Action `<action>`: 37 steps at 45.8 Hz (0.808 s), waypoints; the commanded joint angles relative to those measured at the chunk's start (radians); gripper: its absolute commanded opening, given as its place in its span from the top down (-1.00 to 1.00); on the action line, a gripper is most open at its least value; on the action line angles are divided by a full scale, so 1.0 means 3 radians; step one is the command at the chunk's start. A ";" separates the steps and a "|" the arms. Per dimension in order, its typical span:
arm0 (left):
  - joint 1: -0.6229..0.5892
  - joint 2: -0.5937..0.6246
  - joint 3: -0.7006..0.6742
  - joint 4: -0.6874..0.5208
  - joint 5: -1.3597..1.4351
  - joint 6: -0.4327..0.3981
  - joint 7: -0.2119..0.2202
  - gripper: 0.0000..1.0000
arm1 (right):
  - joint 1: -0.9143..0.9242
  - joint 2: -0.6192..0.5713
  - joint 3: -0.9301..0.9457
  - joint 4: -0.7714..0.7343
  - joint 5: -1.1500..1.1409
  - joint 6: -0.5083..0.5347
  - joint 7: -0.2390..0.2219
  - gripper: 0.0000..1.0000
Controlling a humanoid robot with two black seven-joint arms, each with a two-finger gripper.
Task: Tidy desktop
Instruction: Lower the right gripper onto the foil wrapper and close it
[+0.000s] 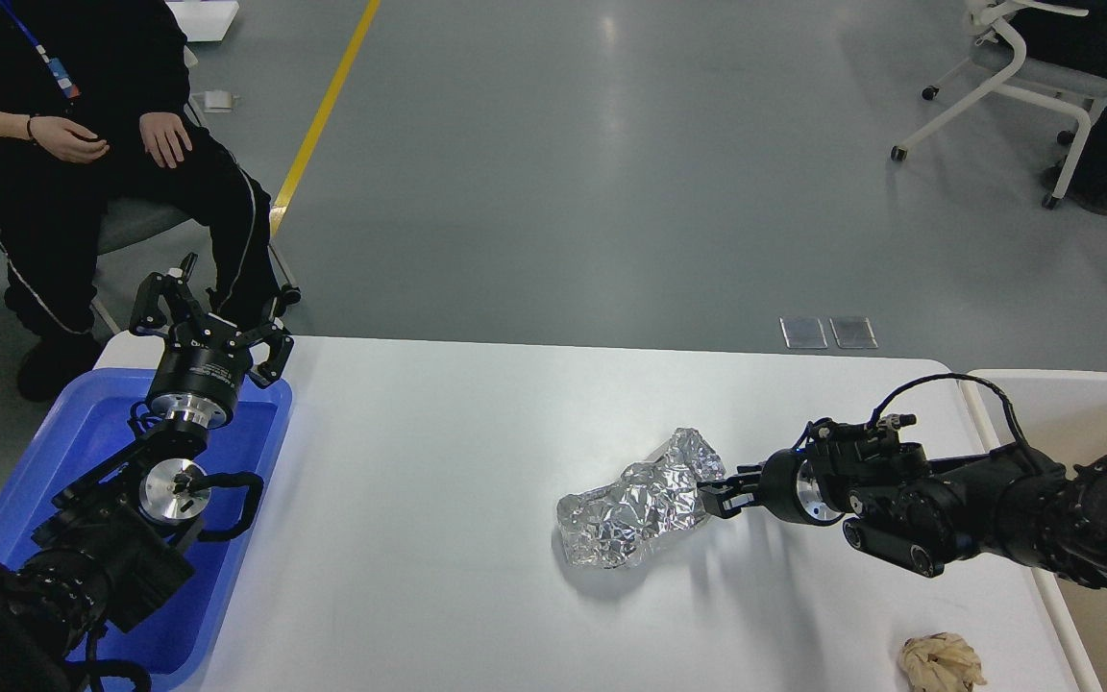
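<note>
Right claw (pixel 719 496) level at crumpled foil (pixel 638 500) — left claw (pixel 209 300) raised, spread.

Grey glossy floor (pixel 611 163) with soft ceiling-light reflections. Yellow line (pixel 323 115) runs diagonally at upper left. 2 metal floor plates (pixel 827 332) just past the table edge. Person in black (pixel 83 144) seated on a chair upper left. White rolling chair (pixel 1005 86) upper right, another person in black seated on it, partly cropped.
</note>
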 commanded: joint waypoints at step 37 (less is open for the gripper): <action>0.0000 0.0002 0.0000 0.0001 0.0000 0.0000 0.0000 -1.00 | 0.0956 -0.0576 -0.0024 0.0834 0.0139 0.0637 0.0111 1.00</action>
